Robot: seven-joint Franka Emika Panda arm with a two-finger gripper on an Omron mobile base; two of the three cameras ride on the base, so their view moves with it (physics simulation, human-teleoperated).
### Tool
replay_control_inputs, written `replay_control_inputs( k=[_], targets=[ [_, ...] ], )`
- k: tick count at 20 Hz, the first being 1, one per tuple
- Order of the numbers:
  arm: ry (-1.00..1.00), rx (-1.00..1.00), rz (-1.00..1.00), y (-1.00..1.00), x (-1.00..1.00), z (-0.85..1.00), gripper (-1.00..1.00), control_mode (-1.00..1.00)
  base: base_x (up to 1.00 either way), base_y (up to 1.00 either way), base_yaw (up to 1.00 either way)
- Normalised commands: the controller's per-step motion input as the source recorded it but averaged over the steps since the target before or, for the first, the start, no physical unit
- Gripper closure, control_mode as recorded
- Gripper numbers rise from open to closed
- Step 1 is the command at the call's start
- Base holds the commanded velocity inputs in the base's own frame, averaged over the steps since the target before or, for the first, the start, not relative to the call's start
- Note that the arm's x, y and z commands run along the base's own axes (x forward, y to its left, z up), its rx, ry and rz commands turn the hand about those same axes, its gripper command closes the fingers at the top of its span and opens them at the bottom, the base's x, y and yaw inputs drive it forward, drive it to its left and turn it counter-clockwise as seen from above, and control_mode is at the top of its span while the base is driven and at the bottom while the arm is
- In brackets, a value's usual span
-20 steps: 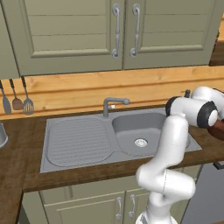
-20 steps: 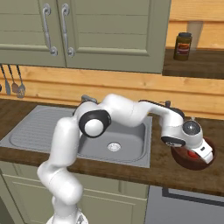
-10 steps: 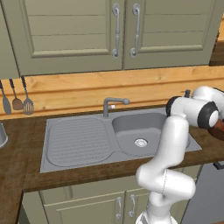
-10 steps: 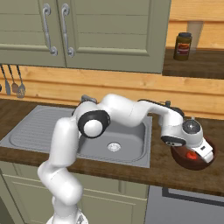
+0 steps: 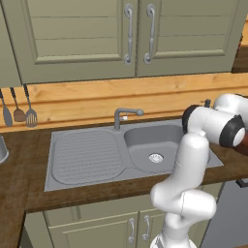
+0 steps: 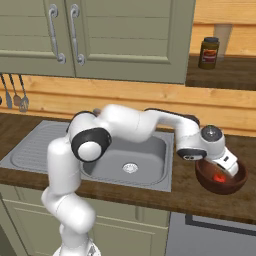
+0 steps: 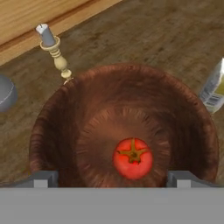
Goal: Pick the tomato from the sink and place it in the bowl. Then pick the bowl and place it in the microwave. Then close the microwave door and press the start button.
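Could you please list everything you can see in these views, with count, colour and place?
tomato: one, bright red, lying in the bowl
bowl: one, dark reddish-brown, on the wooden counter right of the sink
sink: one, grey, set in the counter, with drainboard and faucet
cabinet doors: green, above the sink
utensils: three, hanging on the wall left of the sink
jar: one, brown, on the shelf upper right
candlestick: one, cream, beyond the bowl
bottle: one, pale, beside the bowl
gripper: one, open above the bowl, holding nothing
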Motion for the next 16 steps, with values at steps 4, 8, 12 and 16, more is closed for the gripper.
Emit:
replay_control_inputs(
  k=[4,8,12,16],
  targets=[
    [0.25,0.00,0.25,0.26,0.00,0.29,-1.00,-1.00,0.00,0.00,0.00],
    [0.16,-0.05,0.18,0.46,-0.01,0.08,-1.00,-1.00,0.00,0.00,0.00],
    [0.01,0.00,0.05,0.53,0.02,-0.01,-1.00,-1.00,0.00,0.00,0.00],
    [0.10,0.00,0.01,0.33,0.21,-0.11,-1.00,-1.00,0.00,0.00,0.00]
  ],
)
